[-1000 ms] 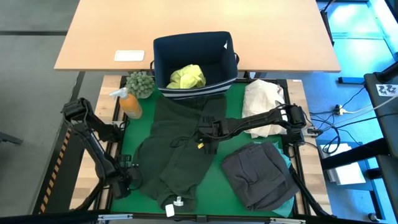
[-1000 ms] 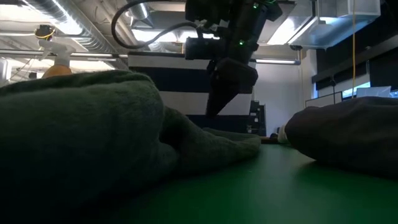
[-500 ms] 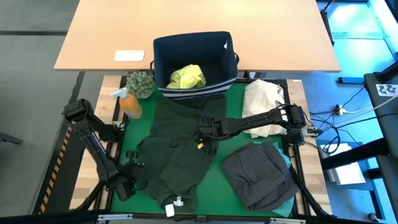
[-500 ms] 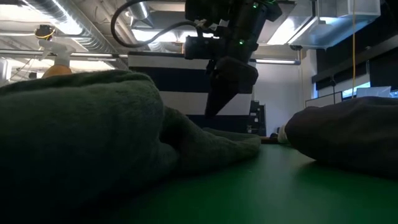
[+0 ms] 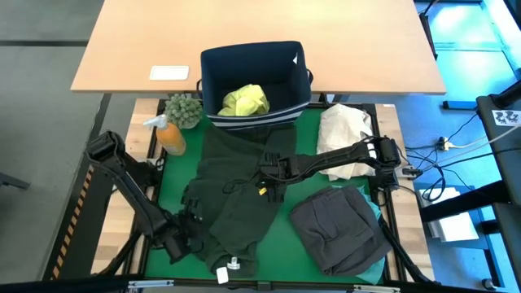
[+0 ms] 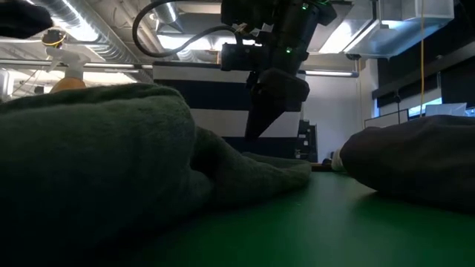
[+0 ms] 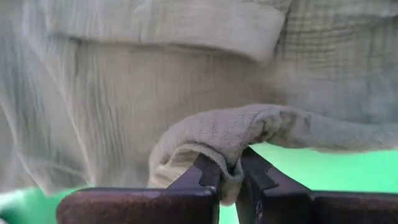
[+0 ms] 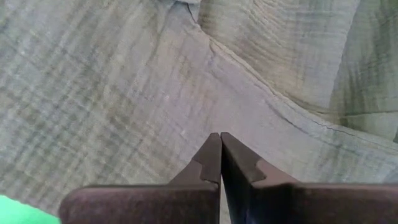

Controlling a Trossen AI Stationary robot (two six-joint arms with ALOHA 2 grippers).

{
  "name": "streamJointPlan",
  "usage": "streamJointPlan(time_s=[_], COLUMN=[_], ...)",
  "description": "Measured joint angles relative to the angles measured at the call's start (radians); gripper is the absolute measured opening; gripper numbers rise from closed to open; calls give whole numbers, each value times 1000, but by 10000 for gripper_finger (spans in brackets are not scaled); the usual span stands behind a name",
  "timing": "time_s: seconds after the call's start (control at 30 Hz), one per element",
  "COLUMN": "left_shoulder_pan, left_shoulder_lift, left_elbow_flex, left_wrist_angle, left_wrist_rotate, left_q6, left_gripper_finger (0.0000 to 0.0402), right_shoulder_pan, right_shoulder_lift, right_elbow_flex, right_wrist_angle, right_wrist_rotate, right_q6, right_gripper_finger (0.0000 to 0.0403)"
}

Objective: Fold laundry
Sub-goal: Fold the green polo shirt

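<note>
At the mat's seven o'clock, my left gripper (image 5: 194,229), pinching the dark olive garment's (image 5: 236,191) hem, has carried it inward, starting a fold, while my right gripper (image 5: 269,172), pressed together, hovers above its centre.

Right tool (image 5: 262,172) hovers over the spread garment (image 5: 232,191) mid-table (image 5: 281,224). Bin (image 5: 213,73) behind it, shirt (image 5: 244,100) inside. Folded garment (image 5: 338,228) right-front of it, cloth bundle (image 5: 342,134) right-behind. Left tool (image 5: 194,224) left-front, at garment's edge.
</note>
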Motion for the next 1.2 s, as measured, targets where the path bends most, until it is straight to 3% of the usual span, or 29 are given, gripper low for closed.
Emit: streamJointPlan(time_s=[0.23, 0.5, 0.77, 1.2], left_shoulder_pan=[55, 77, 77, 89], left_shoulder_lift=[175, 354, 386, 386], left_elbow_flex=[102, 350, 485, 498], left_wrist_angle=[-3, -95, -104, -45], left_wrist_rotate=[46, 16, -38, -67], left_q6=[224, 437, 526, 580], left_gripper_finger=[12, 12, 12, 12], right_shoulder_pan=[0, 0, 0, 0], right_shoulder_lift=[0, 0, 0, 0], right_elbow_flex=[0, 0, 0, 0], right_wrist_angle=[0, 1, 0, 8], right_wrist_rotate=[18, 18, 18, 19], right_q6=[0, 0, 0, 1], right_gripper_finger=[5, 5, 5, 5])
